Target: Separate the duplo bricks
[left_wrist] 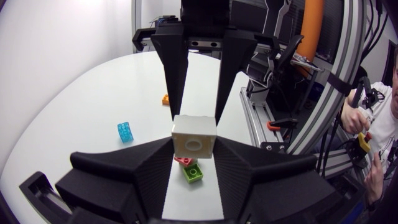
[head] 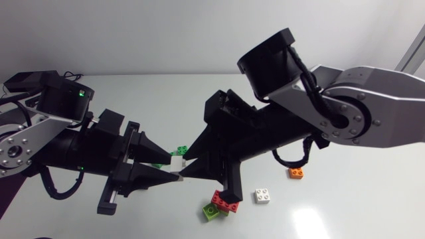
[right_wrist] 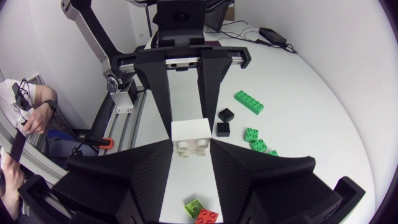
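A white duplo block (left_wrist: 194, 138) hangs in mid-air above the table, gripped from both sides by my two arms. My left gripper (left_wrist: 194, 151) is shut on its near end, fingers pressed to both flanks. My right gripper (right_wrist: 191, 151) comes in from the opposite side and is also shut on the white block (right_wrist: 191, 135). In the head view the left gripper (head: 174, 167) and right gripper (head: 185, 162) meet tip to tip at the table's middle, with only a sliver of the block (head: 176, 174) showing. I cannot tell where the block's seam lies.
Under the grippers lie a red brick (head: 226, 201) and a lime brick (head: 211, 210). A loose white brick (head: 263, 195) and an orange brick (head: 296, 173) sit to the right. Green bricks (head: 178, 151), a long green brick (right_wrist: 249, 102), black bricks (right_wrist: 224, 121) and a blue brick (left_wrist: 125, 131) lie scattered.
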Tool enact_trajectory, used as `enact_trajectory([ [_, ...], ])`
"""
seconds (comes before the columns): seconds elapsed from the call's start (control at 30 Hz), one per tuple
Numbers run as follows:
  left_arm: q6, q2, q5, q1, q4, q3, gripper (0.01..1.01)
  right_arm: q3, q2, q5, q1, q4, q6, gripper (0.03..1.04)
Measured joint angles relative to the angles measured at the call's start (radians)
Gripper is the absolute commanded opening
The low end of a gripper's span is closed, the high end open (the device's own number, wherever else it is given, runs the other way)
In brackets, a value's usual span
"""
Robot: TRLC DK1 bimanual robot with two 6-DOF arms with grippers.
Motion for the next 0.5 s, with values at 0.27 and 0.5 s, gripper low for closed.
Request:
enact_trajectory([
  [0.27,0.000,0.000,-0.003,-0.005,-0.003,0.000,0.333,-0.002,-0.002,0.000,0.002,0.000,0.000,0.30],
  [0.5,0.000,-0.003,-0.003,-0.005,-0.018,0.000,0.536,-0.009,-0.007,0.001,0.007,0.001,0.000,0.24],
])
